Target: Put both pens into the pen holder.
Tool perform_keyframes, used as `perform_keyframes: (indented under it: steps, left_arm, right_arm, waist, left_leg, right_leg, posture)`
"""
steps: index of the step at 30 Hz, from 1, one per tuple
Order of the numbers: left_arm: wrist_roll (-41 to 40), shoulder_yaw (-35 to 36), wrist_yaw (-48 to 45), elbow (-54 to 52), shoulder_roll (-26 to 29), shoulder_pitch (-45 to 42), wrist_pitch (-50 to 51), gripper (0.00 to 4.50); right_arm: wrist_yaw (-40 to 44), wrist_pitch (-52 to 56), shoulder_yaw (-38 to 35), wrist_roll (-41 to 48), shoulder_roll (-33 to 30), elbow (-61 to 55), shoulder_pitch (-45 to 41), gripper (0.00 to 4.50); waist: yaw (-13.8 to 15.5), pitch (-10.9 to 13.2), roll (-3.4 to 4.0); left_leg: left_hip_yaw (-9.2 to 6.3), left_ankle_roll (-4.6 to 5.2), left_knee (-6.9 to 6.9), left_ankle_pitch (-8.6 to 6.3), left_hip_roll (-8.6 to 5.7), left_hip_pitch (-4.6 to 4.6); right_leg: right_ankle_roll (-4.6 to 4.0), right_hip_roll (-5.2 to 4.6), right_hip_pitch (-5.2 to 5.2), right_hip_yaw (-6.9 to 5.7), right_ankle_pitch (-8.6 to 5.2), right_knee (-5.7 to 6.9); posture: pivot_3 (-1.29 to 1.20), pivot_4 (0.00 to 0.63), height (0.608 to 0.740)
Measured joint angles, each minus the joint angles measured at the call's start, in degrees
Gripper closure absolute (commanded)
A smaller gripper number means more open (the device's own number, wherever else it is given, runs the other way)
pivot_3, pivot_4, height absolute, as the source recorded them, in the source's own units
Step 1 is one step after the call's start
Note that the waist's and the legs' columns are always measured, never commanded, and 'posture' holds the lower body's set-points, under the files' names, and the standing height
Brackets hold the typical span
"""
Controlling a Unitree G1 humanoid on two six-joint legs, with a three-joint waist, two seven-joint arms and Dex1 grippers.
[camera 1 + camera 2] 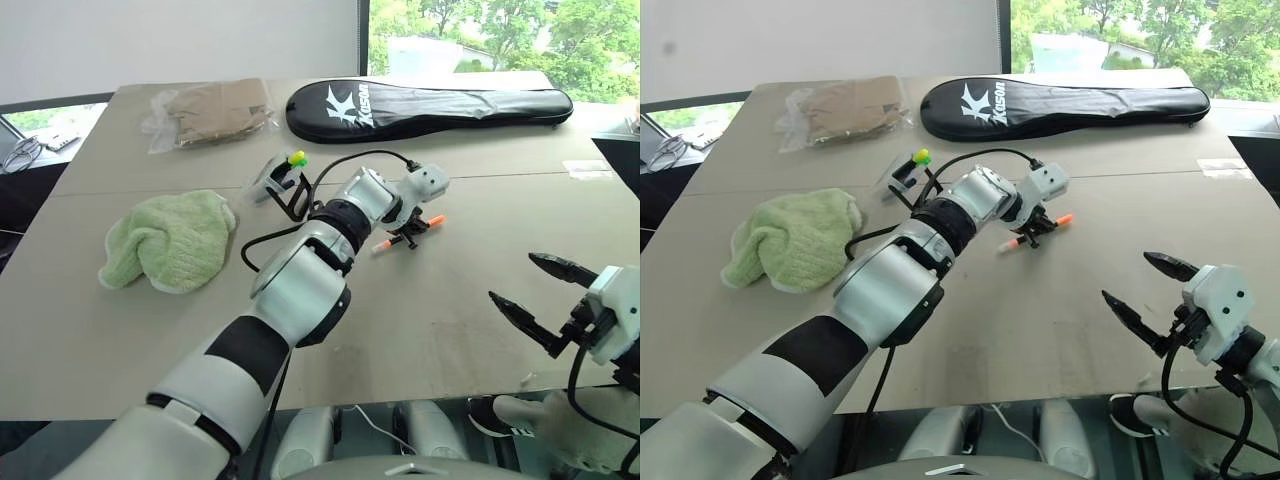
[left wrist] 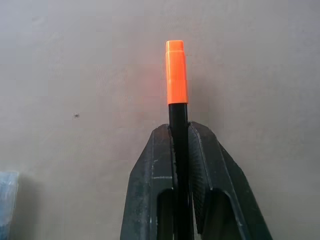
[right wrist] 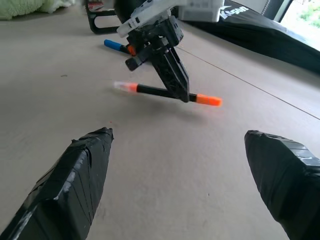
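My left gripper (image 1: 410, 236) is shut on the middle of the black pen with orange ends (image 3: 207, 100), holding it level, low over the middle of the table. In the left wrist view the pen's orange end (image 2: 176, 72) sticks out past the closed fingers (image 2: 150, 175). The blue-ended pen (image 3: 114, 46) lies on the table just behind that gripper, toward the pen holder. The pen holder (image 1: 280, 182), a small black frame with a yellow-green tipped item (image 1: 297, 158), stands beyond my left forearm. My right gripper (image 1: 515, 280) hovers open at the near right, nothing between its fingers.
A long black racket bag (image 1: 430, 108) lies across the far side of the table (image 1: 480, 340). A crumpled green towel (image 1: 170, 240) sits at the left, and a plastic bag of beige cloth (image 1: 215, 112) at the far left.
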Motion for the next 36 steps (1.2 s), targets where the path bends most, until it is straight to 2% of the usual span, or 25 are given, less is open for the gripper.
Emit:
perform_keyframes:
  steps: [1,3,5,6,8,10,11,14,15,16,20,22,26,31,36]
  left_arm:
    - [-0.5,0.7,-0.3,-0.5,0.4,0.0,0.3,4.47]
    - [-5.5,7.4,-1.5,-7.0,3.9,1.3,5.1,4.47]
    - [-10.6,13.9,-1.0,-19.2,7.1,6.0,7.4,4.47]
    - [-12.9,17.1,0.6,-30.0,8.4,11.2,6.5,4.47]
    - [-14.2,20.2,3.8,-48.9,10.5,21.9,1.4,4.47]
    - [-13.7,21.4,7.1,-60.0,12.7,27.8,-3.4,4.47]
    - [-13.4,21.6,7.8,-62.2,13.2,28.8,-4.7,4.47]
    - [-5.3,19.5,11.2,-71.0,18.4,35.4,-21.6,4.47]
    - [-3.8,19.2,11.8,-71.9,18.9,36.9,-24.9,4.47]
    - [0.1,17.7,13.0,-72.1,21.5,39.9,-33.0,4.47]
    - [7.4,16.2,15.9,-67.8,26.7,44.8,-48.2,4.47]
    - [9.6,16.2,17.6,-61.8,29.5,46.6,-57.2,4.47]
    - [10.7,16.1,19.3,-50.2,31.3,46.7,-67.8,4.47]
    - [10.9,14.3,19.6,-41.4,31.2,43.0,-75.2,4.47]
    - [8.8,13.8,18.9,-44.1,31.0,39.9,-76.4,4.47]
  right_arm:
    - [-0.1,0.1,0.0,0.0,0.0,-0.1,-0.1,0.0]
    - [-0.4,0.5,0.6,0.3,-0.1,-0.2,-1.3,0.0]
    - [-0.5,1.0,1.7,0.6,-0.1,-0.1,-2.9,0.0]
    - [-0.5,1.5,2.8,0.8,-0.1,0.4,-4.8,0.0]
    - [-1.0,2.2,5.1,1.6,0.2,1.4,-9.5,0.0]
    - [-1.1,2.8,7.3,2.4,0.4,2.3,-13.0,0.0]
    - [-1.1,2.8,7.6,2.6,0.5,2.5,-13.6,0.0]
    - [-0.7,3.2,10.2,4.6,1.0,3.8,-18.2,0.0]
    - [-0.6,3.2,10.4,5.4,1.6,4.1,-19.2,0.0]
    - [-0.5,3.5,10.7,7.3,2.5,4.4,-21.2,0.0]
    - [-0.5,3.9,10.4,11.6,3.4,4.8,-25.4,0.0]
    - [-0.8,4.2,10.5,12.9,3.2,4.9,-27.8,0.0]
    - [0.2,4.8,10.9,13.3,2.3,5.2,-28.0,0.0]
    - [0.8,5.1,11.1,13.2,1.3,5.8,-27.4,0.0]
    - [0.0,5.7,10.4,13.6,0.3,4.6,-25.9,0.0]
  waist:
    - [0.0,0.0,0.0]
    - [-0.3,0.0,0.02]
    - [-1.0,0.0,0.07]
    - [-1.3,-0.1,0.12]
    - [-1.8,-0.1,0.13]
    - [-1.2,0.0,0.1]
    - [-0.8,0.0,0.09]
    - [0.3,-0.1,0.07]
    - [0.6,-0.1,0.07]
    - [0.8,-0.1,0.06]
    - [0.7,-0.1,0.06]
    - [0.5,-0.1,0.06]
    - [0.5,-0.1,0.05]
    - [0.4,-0.1,0.06]
    - [0.1,-0.1,0.05]
  left_leg:
    - [0.0,0.0,0.01,0.0,0.0,-0.01]
    - [-0.01,0.0,0.04,0.0,0.02,-0.05]
    - [-0.04,-0.01,0.04,0.0,0.05,-0.01]
    - [-0.03,-0.02,0.01,0.01,0.07,0.03]
    - [-0.08,-0.05,-0.01,0.02,0.07,0.19]
    - [-0.17,-0.07,0.03,0.03,0.05,0.17]
    - [-0.2,-0.06,0.04,0.03,0.02,0.16]
    - [-0.22,-0.05,0.07,0.02,-0.05,0.21]
    - [-0.26,-0.04,0.11,0.01,-0.09,0.19]
    - [-0.31,-0.04,0.17,0.01,-0.12,0.16]
    - [-0.36,-0.04,0.15,0.01,-0.12,0.17]
    - [-0.39,-0.04,0.14,0.01,-0.12,0.16]
    - [-0.48,-0.03,0.18,0.01,-0.18,0.09]
    - [-0.76,-0.03,0.44,0.01,-0.25,-0.18]
    - [-0.87,-0.04,0.53,0.01,-0.26,-0.37]
  right_leg:
    - [0.0,0.0,-0.01,0.0,0.0,0.0]
    - [0.0,-0.08,-0.06,0.01,0.0,0.06]
    - [-0.01,-0.16,-0.04,0.04,0.0,0.07]
    - [-0.01,-0.16,-0.02,0.08,0.01,0.02]
    - [-0.03,-0.09,-0.01,0.44,0.02,0.06]
    - [-0.03,-0.07,-0.01,0.48,0.02,0.07]
    - [-0.03,-0.09,0.0,0.45,0.02,0.09]
    - [-0.01,-0.14,0.14,0.4,0.04,-0.03]
    - [-0.01,-0.18,0.16,0.35,0.04,-0.03]
    - [-0.01,-0.2,0.15,0.29,0.04,-0.04]
    - [-0.01,-0.19,0.15,0.1,0.04,0.0]
    - [-0.01,-0.19,0.14,-0.01,0.04,0.01]
    - [-0.01,-0.24,0.14,-0.14,0.04,0.0]
    - [0.0,-0.27,0.11,-0.42,0.04,0.01]
    - [0.0,-0.29,0.03,-0.54,0.04,0.02]
  posture:
    - [0.0,0.15,0.74]
    - [0.0,0.15,0.74]
    - [0.0,0.15,0.74]
    - [0.0,0.15,0.74]
    - [0.0,0.15,0.74]
    - [0.0,0.15,0.74]
    - [0.0,0.15,0.74]
    - [0.0,0.15,0.74]
    - [0.0,0.15,0.74]
    - [0.0,0.15,0.74]
    - [0.0,0.15,0.74]
    - [0.0,0.15,0.74]
    - [0.0,0.15,0.74]
    - [0.0,0.15,0.74]
    - [0.0,0.15,0.74]
